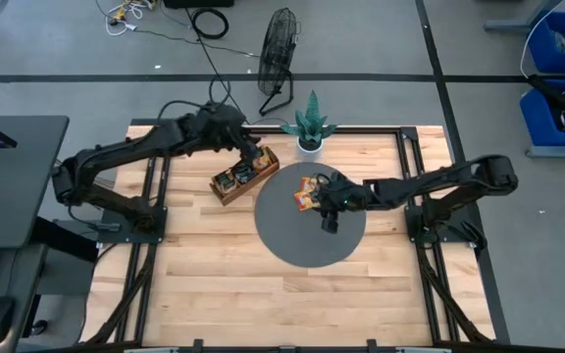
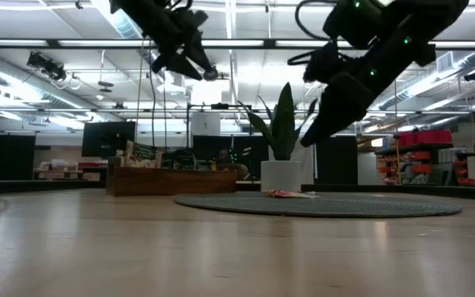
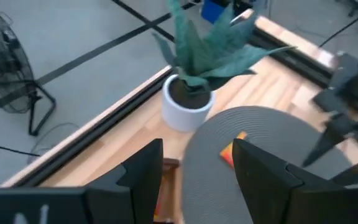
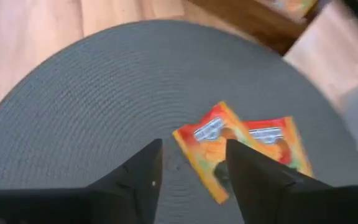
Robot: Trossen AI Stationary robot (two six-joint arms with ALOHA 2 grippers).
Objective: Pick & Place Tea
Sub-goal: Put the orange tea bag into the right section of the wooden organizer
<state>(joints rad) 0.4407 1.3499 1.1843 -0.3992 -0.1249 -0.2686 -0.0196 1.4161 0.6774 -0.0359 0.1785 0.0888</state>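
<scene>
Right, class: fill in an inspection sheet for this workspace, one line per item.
Surface: wooden table with a round grey mat.
Job's things: two orange tea sachets lying on the mat; more in the wooden tray.
Clutter: potted plant at the far edge.
Grippers: left gripper above the tray, jaws open, empty; right gripper above the mat by the sachets, jaws open, empty.
Cables: on the floor beyond the table.
Surroundings: floor fan, blue bins.
</scene>
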